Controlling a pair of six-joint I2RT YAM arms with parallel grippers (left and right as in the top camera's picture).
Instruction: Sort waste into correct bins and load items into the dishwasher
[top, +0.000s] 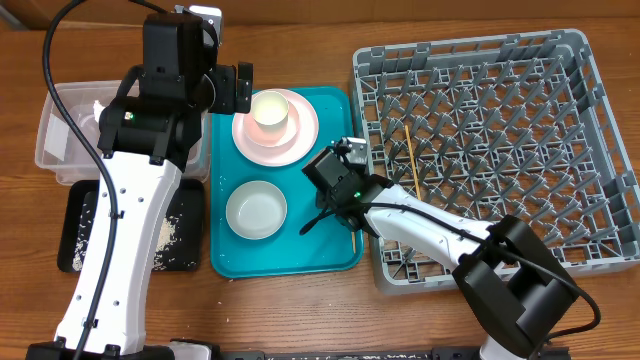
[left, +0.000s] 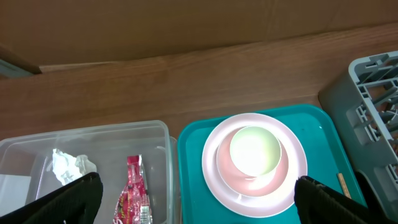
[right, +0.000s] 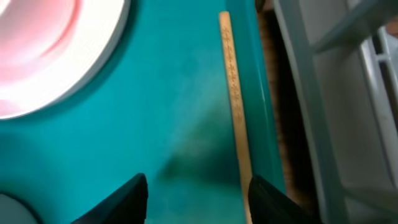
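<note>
My left gripper (left: 196, 200) is open and empty, high above the seam between the clear tub (left: 163, 134) and the teal tray (left: 189, 162). The tub holds a white tissue wad (left: 69, 167) and a red snack wrapper (left: 134, 193). A white cup (left: 254, 151) sits on the pink plate (left: 280, 190). My right gripper (right: 196, 186) is open, low over the tray's right side. A wooden chopstick (right: 233, 93) lies on the tray close to its right finger. A second chopstick (top: 410, 160) lies in the grey dish rack (top: 600, 120). A white bowl (top: 256, 210) sits on the tray.
The black tray (top: 75, 235) at front left holds loose rice grains (top: 170, 235). The left arm (top: 130, 220) crosses over the tub and black tray. The dish rack's wall (right: 311, 112) stands just right of the teal tray's rim.
</note>
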